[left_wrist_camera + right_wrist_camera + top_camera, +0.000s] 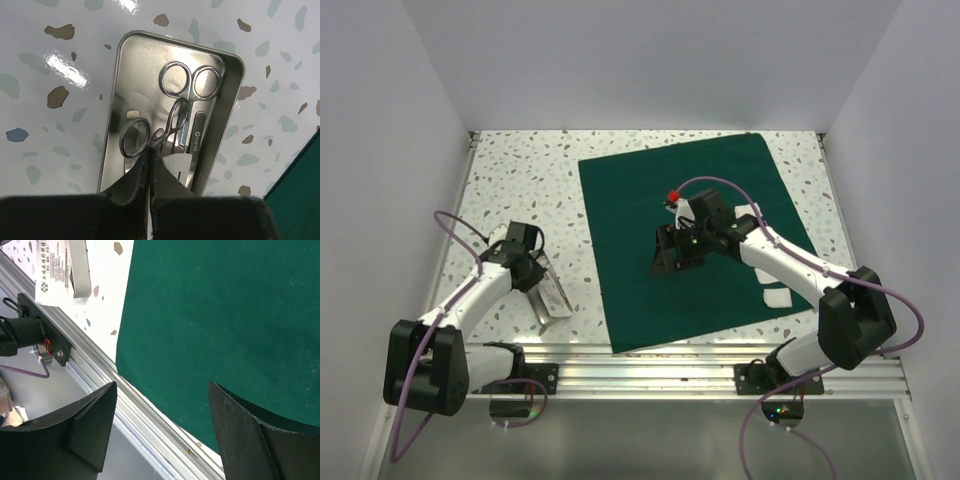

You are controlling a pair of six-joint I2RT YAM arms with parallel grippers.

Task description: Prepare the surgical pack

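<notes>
Shallow rectangular steel tray [142, 75] sits directly under the left gripper [150, 157] on the white speckled bench [520, 180]. In the tray: a ring-handled steel instrument [159, 136], a second pair of steel scissors [189, 107] just beyond it, and a dark flat handle [198, 136] to the gripper's right. Left gripper fingers are pressed together, pinching the ring-handled instrument at its handle end.

The dark green matte cloth [720, 180] lies spread flat on the bench. The right gripper [680, 248] hangs over its middle, spread wide, holding nothing.

Only the left wrist view shows the tray contents; the top view gives just a grey tray shape. Only the right wrist view shows the print on a white label packet [55, 270]. Only the top view shows a small red-capped item [672, 195] on the cloth beyond the right gripper.
</notes>
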